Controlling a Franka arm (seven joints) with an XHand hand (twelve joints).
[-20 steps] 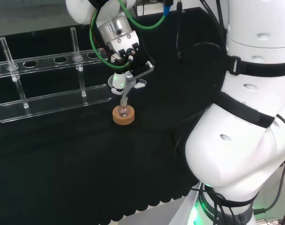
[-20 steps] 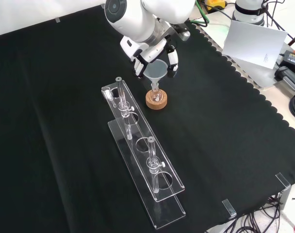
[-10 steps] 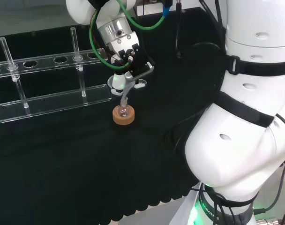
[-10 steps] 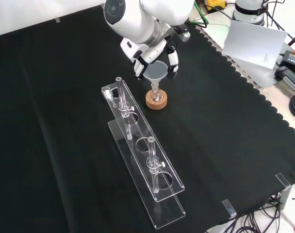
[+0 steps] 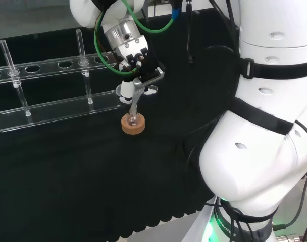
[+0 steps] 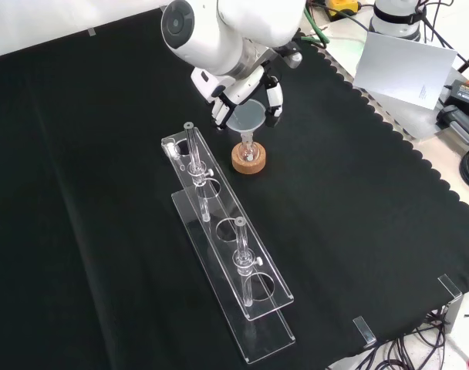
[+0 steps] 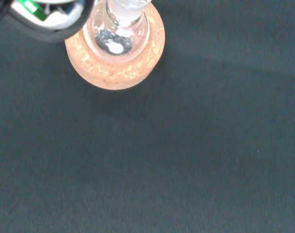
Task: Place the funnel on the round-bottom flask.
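A small clear round-bottom flask sits upright on a cork ring stand. The clear funnel stands tilted above it, with its stem reaching down to the flask's neck. My hand is curled round the funnel's cone from above and behind. In the front view its fingers flank the cone on both sides. The wrist view looks down on the flask and the cork ring.
A long clear test-tube rack with a few upright tubes lies left of the flask in the head view and in front of it in the front view. Papers and cables lie past the cloth's scalloped edge.
The hand has shifted slightly and tipped the funnel a little more over the flask. The flask and cork ring have stayed put.
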